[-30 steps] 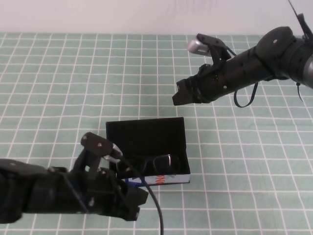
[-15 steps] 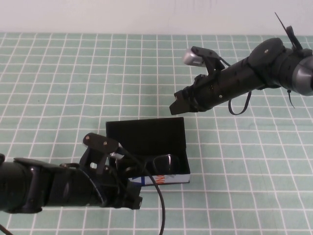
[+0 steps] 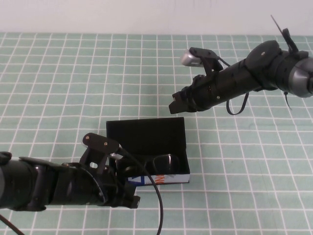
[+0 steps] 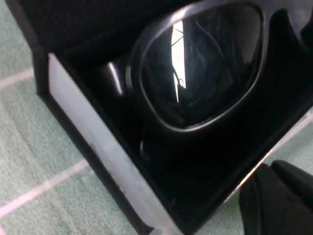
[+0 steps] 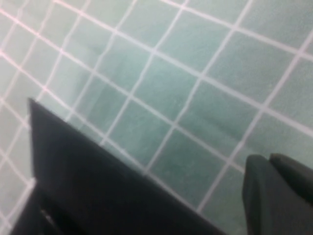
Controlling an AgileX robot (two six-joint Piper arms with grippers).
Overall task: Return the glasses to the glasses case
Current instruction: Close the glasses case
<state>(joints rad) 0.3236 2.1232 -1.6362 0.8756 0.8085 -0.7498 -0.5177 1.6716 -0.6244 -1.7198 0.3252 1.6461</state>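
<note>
Inside glasses case point(image 3: 146, 137), glasses point(image 3: 155, 162), print unreadable

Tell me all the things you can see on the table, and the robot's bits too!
glasses case: one, black box with its lid standing open and a white printed front, near the middle of the table.
glasses: one pair, black frame with greyish lenses, lying inside the case.
table mat: one, green with a white grid, covering the table.
left gripper: one, black, low at the case's front left corner; fingers not clear.
right gripper: one, black, hanging above the mat just behind the lid's right end, touching nothing; fingers not clear.
</note>
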